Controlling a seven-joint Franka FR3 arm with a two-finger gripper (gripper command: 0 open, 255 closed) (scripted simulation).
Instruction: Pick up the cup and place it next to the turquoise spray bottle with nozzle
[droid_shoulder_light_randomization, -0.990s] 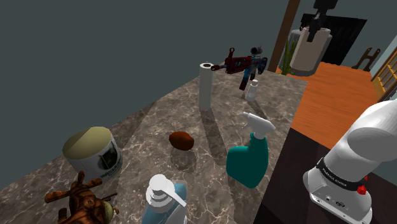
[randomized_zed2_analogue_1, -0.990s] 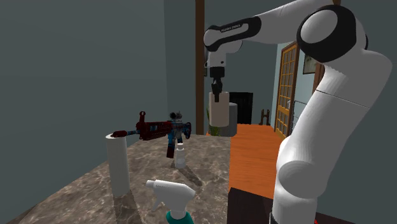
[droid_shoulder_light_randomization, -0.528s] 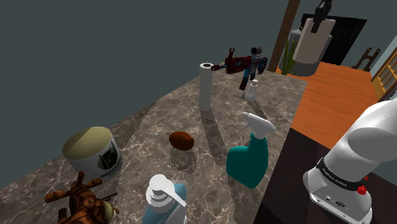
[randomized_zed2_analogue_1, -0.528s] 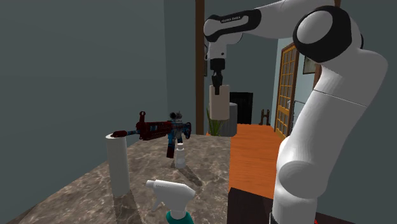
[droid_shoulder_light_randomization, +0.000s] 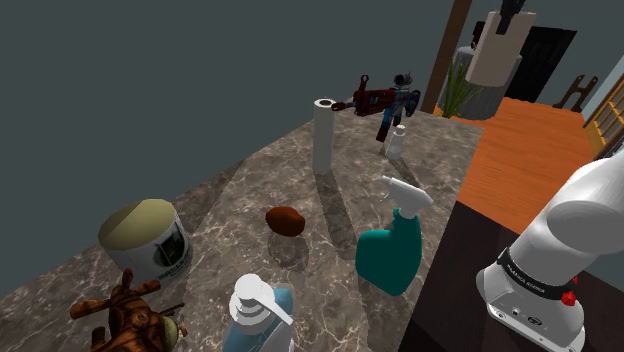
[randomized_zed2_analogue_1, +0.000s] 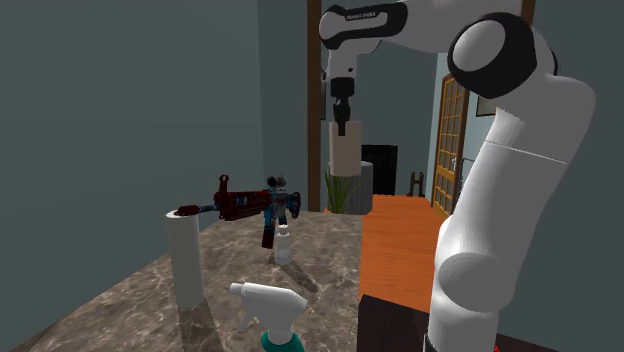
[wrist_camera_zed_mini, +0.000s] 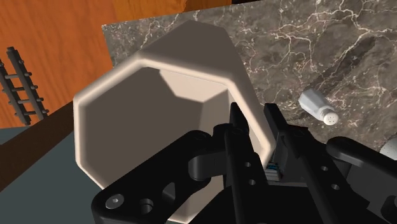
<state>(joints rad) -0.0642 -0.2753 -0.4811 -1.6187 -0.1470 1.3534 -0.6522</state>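
A plain beige cup (droid_shoulder_light_randomization: 497, 58) with faceted sides hangs high in the air beyond the far end of the marble table (droid_shoulder_light_randomization: 230, 200). My black gripper (droid_shoulder_light_randomization: 512, 12) is shut on its rim from above. In the second exterior view the cup (randomized_zed2_analogue_1: 345, 152) dangles under the gripper (randomized_zed2_analogue_1: 341, 122), well above the tabletop. The wrist view looks into the cup (wrist_camera_zed_mini: 159, 108), whose wall is pinched between the two fingers of the gripper (wrist_camera_zed_mini: 254, 143). The turquoise spray bottle (droid_shoulder_light_randomization: 390, 258) with a white nozzle stands upright near the table's stand-side edge, its nozzle (randomized_zed2_analogue_1: 268, 302) also low in the second exterior view.
On the table stand a white paper roll (droid_shoulder_light_randomization: 322, 135), a red toy gun (droid_shoulder_light_randomization: 378, 100), a small white shaker (droid_shoulder_light_randomization: 397, 140), a brown ball (droid_shoulder_light_randomization: 285, 220), an olive-lidded jar (droid_shoulder_light_randomization: 147, 238), a pump bottle (droid_shoulder_light_randomization: 257, 310) and a brown figure (droid_shoulder_light_randomization: 125, 315). Orange floor (droid_shoulder_light_randomization: 530, 150) lies beyond.
The gripper has risen with the cup in it, carrying it higher above the table's far end. Nothing on the table has moved.
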